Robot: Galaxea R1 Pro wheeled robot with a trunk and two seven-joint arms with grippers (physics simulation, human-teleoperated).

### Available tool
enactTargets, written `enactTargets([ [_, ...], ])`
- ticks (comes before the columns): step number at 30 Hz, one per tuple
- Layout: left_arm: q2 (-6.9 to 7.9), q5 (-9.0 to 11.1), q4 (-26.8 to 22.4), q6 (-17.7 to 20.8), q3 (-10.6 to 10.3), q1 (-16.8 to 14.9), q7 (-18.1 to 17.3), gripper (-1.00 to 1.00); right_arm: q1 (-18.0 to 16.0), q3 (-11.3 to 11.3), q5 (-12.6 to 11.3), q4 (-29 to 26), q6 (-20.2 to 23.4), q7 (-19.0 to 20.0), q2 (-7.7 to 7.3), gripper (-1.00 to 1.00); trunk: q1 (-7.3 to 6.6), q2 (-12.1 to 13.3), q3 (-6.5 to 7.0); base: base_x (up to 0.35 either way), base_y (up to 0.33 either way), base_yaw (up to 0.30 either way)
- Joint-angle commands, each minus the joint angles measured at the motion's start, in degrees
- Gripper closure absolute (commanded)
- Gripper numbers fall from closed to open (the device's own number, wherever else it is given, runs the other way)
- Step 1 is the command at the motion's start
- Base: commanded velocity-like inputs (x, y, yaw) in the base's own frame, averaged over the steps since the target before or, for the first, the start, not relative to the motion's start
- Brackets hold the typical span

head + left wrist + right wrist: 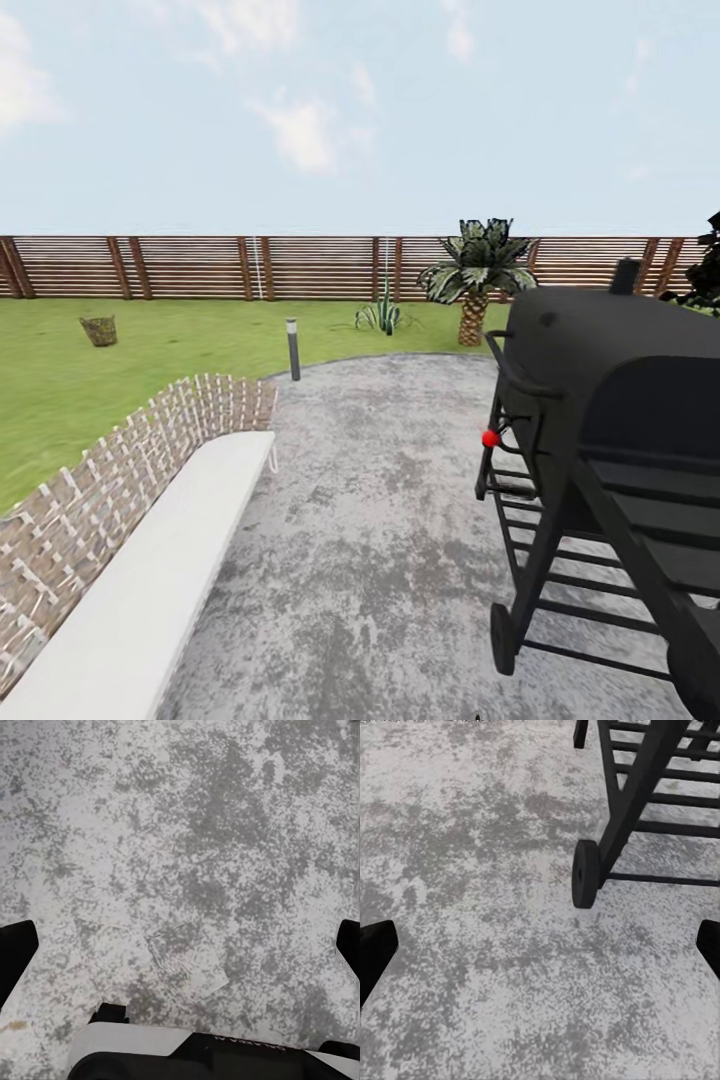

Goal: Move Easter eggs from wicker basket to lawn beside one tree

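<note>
The wicker basket (98, 330) stands far off on the lawn (150, 350) at the left, near the slatted fence. At this distance I cannot make out any Easter eggs in it. A palm tree is in view ahead. In the left wrist view my left gripper (180, 952) hangs open over grey mottled paving, its dark fingertips (15, 952) spread wide apart. The right gripper (540, 949) is also open above the paving, with nothing between its fingers, close to a grill wheel (585, 874).
A black barbecue grill (600, 450) stands close on the right. A white bench with a woven back (150, 560) runs along the left. Ahead on the paved circle (380, 520) stands a short lamp post (293, 350). Beyond it are a small palm (475, 275) and the fence (200, 267).
</note>
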Motion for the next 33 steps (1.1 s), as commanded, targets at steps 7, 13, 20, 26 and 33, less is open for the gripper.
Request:
enactTargets([
  [7,-0.01,0.3,0.0,-0.2,0.0,0.0,0.0,-1.0,0.0,0.1,0.0,0.0,-0.1,-0.2,0.01,-1.0,0.05,0.0,-0.02,0.321,0.027,0.0],
  [13,-0.01,0.3,0.0,-0.2,0.0,0.0,0.0,-1.0,0.0,0.1,0.0,0.1,-0.1,-0.2,0.01,-1.0,0.05,0.0,-0.02,0.313,0.167,0.0],
  [20,-0.01,0.3,0.0,-0.2,0.0,0.0,0.1,-1.0,0.0,0.1,0.0,0.1,-0.1,-0.2,0.01,-1.0,0.05,0.0,-0.02,0.299,0.215,0.0],
  [26,-0.01,0.3,0.0,-0.2,0.0,0.0,0.1,-1.0,0.0,0.1,0.0,0.0,-0.1,-0.2,0.01,-1.0,0.05,0.0,-0.02,0.319,0.063,0.0],
  [33,-0.01,0.3,0.0,-0.2,0.0,0.0,0.1,-1.0,0.0,0.2,0.0,0.1,-0.1,-0.2,-0.07,-1.0,0.05,0.0,-0.02,0.327,0.004,0.0],
])
